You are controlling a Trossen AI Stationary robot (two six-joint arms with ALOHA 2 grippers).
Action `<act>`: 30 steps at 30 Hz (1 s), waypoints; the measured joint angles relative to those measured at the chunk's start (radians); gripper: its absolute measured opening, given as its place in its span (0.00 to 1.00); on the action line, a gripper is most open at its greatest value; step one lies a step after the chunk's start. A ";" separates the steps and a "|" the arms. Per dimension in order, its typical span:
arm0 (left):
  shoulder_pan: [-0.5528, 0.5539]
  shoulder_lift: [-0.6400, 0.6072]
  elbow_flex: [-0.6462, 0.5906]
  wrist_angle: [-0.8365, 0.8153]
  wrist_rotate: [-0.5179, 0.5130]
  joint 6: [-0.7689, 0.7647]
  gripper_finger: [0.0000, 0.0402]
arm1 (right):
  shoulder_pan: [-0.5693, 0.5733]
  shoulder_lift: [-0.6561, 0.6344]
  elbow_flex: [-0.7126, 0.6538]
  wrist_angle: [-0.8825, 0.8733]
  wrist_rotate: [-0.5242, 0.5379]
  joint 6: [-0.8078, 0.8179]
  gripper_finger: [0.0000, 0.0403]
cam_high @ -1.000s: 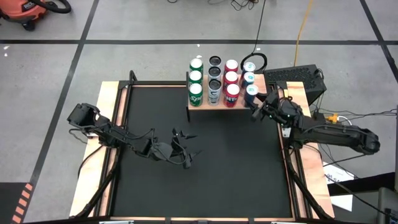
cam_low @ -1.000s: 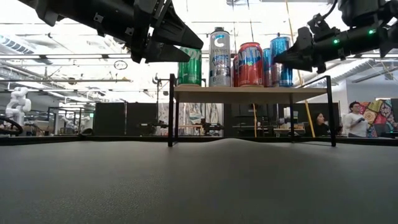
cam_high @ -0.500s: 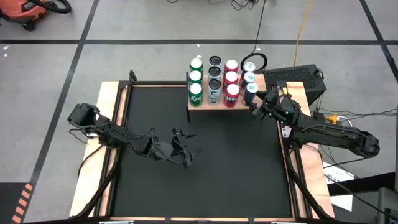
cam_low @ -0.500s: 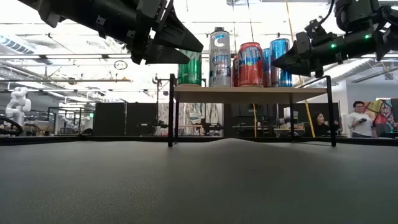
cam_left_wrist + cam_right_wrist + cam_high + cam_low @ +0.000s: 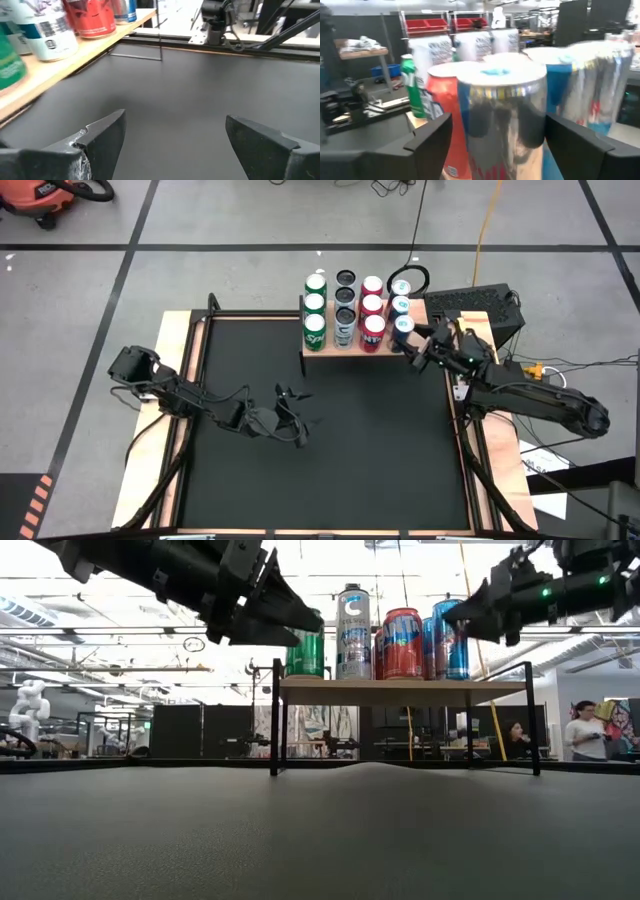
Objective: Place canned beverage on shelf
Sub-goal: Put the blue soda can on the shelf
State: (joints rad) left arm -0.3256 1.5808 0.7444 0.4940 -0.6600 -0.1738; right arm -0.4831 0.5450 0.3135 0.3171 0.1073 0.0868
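The shelf [image 5: 340, 353] stands at the mat's far edge with four rows of cans on its wooden top: green, silver, red and blue. My right gripper [image 5: 413, 351] is open at the shelf's right end. Its fingers stand on either side of the nearest blue-and-silver can [image 5: 502, 110] without touching it; this can [image 5: 404, 328] stands upright on the shelf top. In the low view my right gripper [image 5: 462, 618] is level with the tops of the blue cans [image 5: 450, 638]. My left gripper [image 5: 300, 425] hangs open over the mat with nothing between its fingers [image 5: 107, 135].
The black mat [image 5: 330, 460] in its wooden frame has free room in front of the shelf. A black box [image 5: 475, 305] and a coiled cable [image 5: 408, 280] lie beyond the shelf's right end. People [image 5: 580, 732] stand in the room behind.
My right gripper has risen a little beside the blue cans, its fingertips now level with the can tops instead of the can bodies. The cans on the shelf have stayed where they were.
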 joint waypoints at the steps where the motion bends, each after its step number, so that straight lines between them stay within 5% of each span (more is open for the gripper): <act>1: 0.000 -0.008 0.000 -0.014 -0.009 0.003 0.85 | 0.000 -0.009 0.016 -0.025 -0.015 -0.004 0.74; 10: -0.018 -0.148 0.000 -0.072 -0.051 0.110 0.84 | 0.054 -0.050 0.152 -0.139 -0.189 0.024 0.78; 16: -0.029 -0.240 0.000 -0.070 -0.062 0.168 0.76 | 0.177 -0.081 0.167 -0.125 -0.179 -0.026 0.75; 23: -0.023 -0.267 -0.002 -0.075 -0.090 0.181 0.69 | 0.270 -0.061 0.167 -0.177 -0.028 -0.083 0.74; 30: -0.019 -0.199 -0.040 -0.087 0.084 0.161 0.69 | 0.402 0.013 0.167 -0.326 -0.025 0.006 0.74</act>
State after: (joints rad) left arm -0.3449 1.3820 0.7048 0.4066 -0.5757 -0.0128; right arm -0.0812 0.5577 0.4805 -0.0093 0.0826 0.0932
